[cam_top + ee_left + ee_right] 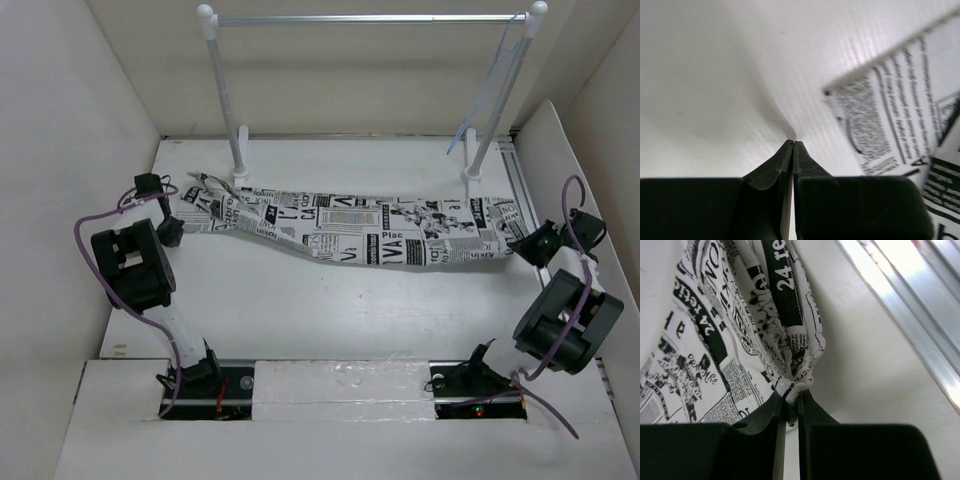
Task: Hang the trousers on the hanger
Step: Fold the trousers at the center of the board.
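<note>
The trousers (pixel 350 228), white cloth with black newspaper print, lie stretched across the table from left to right. My right gripper (pixel 527 243) is shut on their right end; the right wrist view shows a bunched fold of cloth (pixel 790 360) pinched between the fingertips (pixel 789 395). My left gripper (pixel 175 232) is shut and empty, its tips (pixel 793 145) on the bare table just left of the trousers' left end (pixel 900 115). The pale-blue hanger (pixel 492 90) hangs from the right end of the rack's crossbar.
The white two-post rack (pixel 237 120) with a metal crossbar (pixel 370 18) stands at the back, its feet right behind the trousers. White walls enclose the table on both sides. A metal rail (pixel 905 305) runs along the right edge.
</note>
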### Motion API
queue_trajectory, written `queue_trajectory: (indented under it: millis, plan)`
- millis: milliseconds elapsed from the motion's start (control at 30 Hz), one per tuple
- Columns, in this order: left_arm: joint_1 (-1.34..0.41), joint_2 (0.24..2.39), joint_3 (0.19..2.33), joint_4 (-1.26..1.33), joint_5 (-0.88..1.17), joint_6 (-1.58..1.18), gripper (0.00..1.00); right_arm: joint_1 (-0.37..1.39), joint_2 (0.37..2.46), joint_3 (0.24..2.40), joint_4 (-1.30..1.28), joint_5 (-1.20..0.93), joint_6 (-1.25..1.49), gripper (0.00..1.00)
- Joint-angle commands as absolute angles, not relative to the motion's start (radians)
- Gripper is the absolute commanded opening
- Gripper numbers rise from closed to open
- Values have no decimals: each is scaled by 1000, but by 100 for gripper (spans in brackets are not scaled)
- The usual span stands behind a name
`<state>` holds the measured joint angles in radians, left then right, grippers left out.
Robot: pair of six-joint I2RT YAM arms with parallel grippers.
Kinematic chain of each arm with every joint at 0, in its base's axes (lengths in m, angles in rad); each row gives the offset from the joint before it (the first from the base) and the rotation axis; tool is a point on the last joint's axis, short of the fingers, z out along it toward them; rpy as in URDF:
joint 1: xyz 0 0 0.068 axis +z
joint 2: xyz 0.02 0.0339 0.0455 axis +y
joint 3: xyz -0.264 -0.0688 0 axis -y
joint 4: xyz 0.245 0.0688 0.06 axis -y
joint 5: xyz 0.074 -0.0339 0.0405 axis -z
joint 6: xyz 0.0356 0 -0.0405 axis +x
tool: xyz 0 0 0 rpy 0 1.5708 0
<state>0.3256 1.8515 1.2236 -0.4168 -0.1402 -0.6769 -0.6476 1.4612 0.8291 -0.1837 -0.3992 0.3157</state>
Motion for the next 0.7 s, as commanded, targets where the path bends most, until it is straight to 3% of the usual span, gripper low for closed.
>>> queue_trajectory:
  millis: [0,167,267,400,467,600,667]
  plan:
    - [354,1734,1206,-503,-279,-644,0,-696,1349,786,-288,-325,253,0]
    - [431,1625,1114,-488,-245,-617,0,-802,1220,776,-415,-275,158,0]
    - [414,1557,1062,-428,-94,-626,0,-847,1175,801,-509,-224,94,0]
    - [315,1561,1109,-368,-11,-647,1,-847,1183,770,-450,-363,142,44]
    - [281,1594,1161,-356,44,-670,5,-847,1186,794,-448,-391,143,58]
    - [221,1675,1236,-293,92,-704,21,-764,1190,830,-498,-361,109,68]
    - [201,1738,1288,-287,89,-710,24,-750,1172,824,-499,-354,109,69]
